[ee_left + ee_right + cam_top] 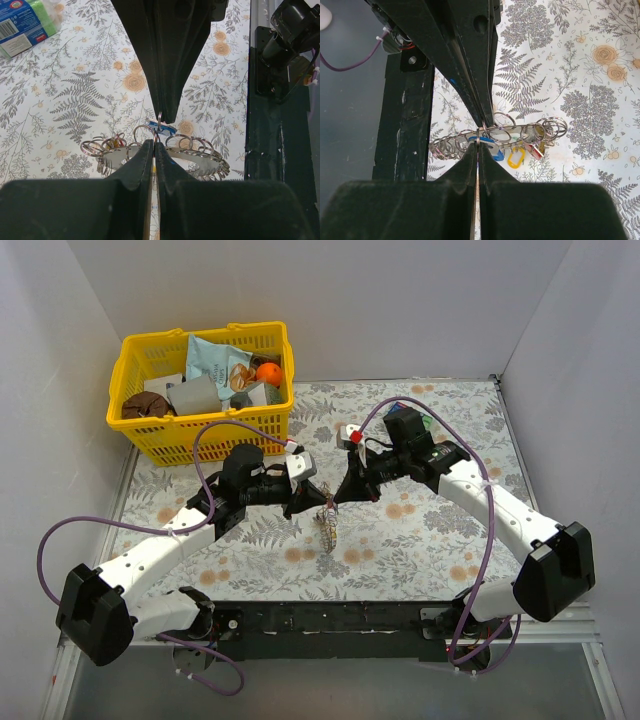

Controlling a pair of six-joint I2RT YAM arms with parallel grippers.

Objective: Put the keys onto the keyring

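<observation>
Left gripper (154, 146): nearest the lens in the left wrist view, at 6 o'clock; jaws nearly closed, tips pinching the keyring (200, 152) near its mid-span.
Right gripper (478, 146): at 6 o'clock in the right wrist view; jaws closed tight, tips nipping the same hoop just beside the left tips.
Keyring: held between both sets of tips, seen edge-on above the fern-print table (420, 540) near its centre; coils fanned toward 3 and 9 o'clock.
Keys (516, 158): blue, yellow and red heads hanging under the coil, toward 4 o'clock of the right tips; touching the hoop; threaded or merely caught, cannot tell.
Risk 1: thin wire slipping out of either pinch. Cause: narrow contact on a ridged, springy edge. Likely result: hoop dropped or left swinging from one tip.
Risk 2: tip collision. Cause: both grippers working almost tip to tip.
Risk 3: key shaken off. Cause: twist or jerk while spreading the coil.
Risk 4: bent coil. Cause: opposed pull from the two arms.
Bystanders: yellow basket (150, 435) at 10 o'clock in the top view, packet (20, 27) at 10 o'clock in the left wrist view; both well apart, low snag risk.
</observation>
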